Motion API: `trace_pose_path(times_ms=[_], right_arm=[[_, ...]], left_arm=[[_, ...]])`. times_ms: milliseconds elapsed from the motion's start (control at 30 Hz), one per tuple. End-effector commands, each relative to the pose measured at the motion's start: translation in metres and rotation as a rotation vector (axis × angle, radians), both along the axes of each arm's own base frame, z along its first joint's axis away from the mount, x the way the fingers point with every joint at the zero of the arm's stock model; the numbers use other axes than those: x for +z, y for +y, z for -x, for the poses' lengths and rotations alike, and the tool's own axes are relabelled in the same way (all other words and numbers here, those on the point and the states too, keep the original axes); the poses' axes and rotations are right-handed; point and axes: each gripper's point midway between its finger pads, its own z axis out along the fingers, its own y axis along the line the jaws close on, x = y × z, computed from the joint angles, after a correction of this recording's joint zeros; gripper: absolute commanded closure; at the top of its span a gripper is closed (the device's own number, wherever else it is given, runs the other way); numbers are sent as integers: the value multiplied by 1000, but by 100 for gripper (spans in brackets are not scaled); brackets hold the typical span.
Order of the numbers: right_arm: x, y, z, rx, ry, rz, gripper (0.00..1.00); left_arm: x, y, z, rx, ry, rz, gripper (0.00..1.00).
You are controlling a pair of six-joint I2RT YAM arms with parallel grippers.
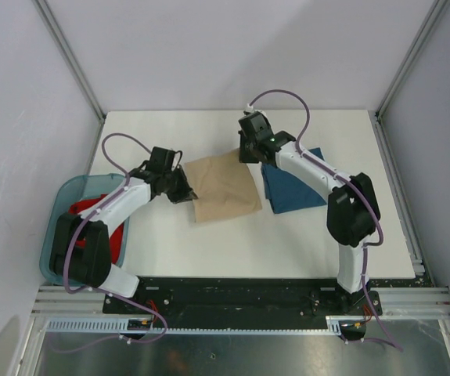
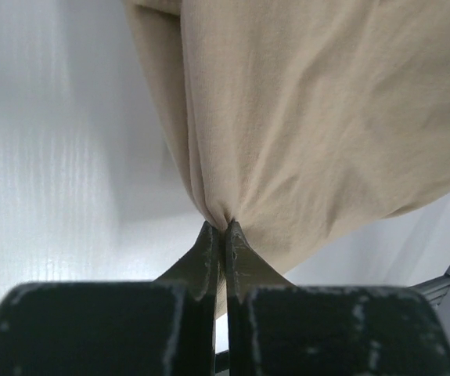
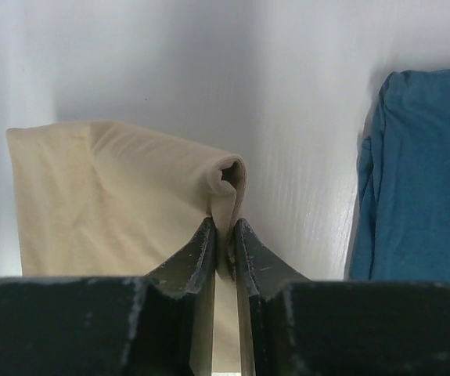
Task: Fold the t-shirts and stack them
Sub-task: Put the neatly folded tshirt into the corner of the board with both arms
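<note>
A tan t-shirt (image 1: 225, 188) was held up over the centre of the white worktop, with a teal-blue t-shirt (image 1: 297, 192) just to its right. Only the top view showed the red t-shirt (image 1: 88, 206) in a bin (image 1: 59, 200). Wrist views showed the left claw (image 2: 225, 227) and right claw (image 3: 225, 225) each clamped tight on tan cloth.

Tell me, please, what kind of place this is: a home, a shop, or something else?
Most likely a robotics lab test cell, not a home. A white table is boxed in by plain panels on silver aluminium frame rails, and two white-and-black robot arms are bolted to its near edge.
</note>
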Motion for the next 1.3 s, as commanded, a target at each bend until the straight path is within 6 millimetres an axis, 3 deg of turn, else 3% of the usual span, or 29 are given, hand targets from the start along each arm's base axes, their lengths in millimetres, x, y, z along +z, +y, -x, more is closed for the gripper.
trace_pose_path(times_ms=[0, 267, 567, 967, 1267], right_arm=[[56, -11, -9, -31, -116, -14, 100], [65, -43, -15, -84, -125, 12, 100], [68, -101, -26, -179, -118, 37, 100], [56, -181, -39, -321, -92, 76, 100], [53, -229, -47, -405, -84, 61, 100]], left_arm=[[45, -19, -12, -28, -92, 60, 100], [64, -51, -24, -78, -113, 86, 100], [71, -105, -39, -147, -112, 111, 100], [61, -197, -61, -242, -93, 147, 100], [57, -233, -76, -265, -88, 185, 100]])
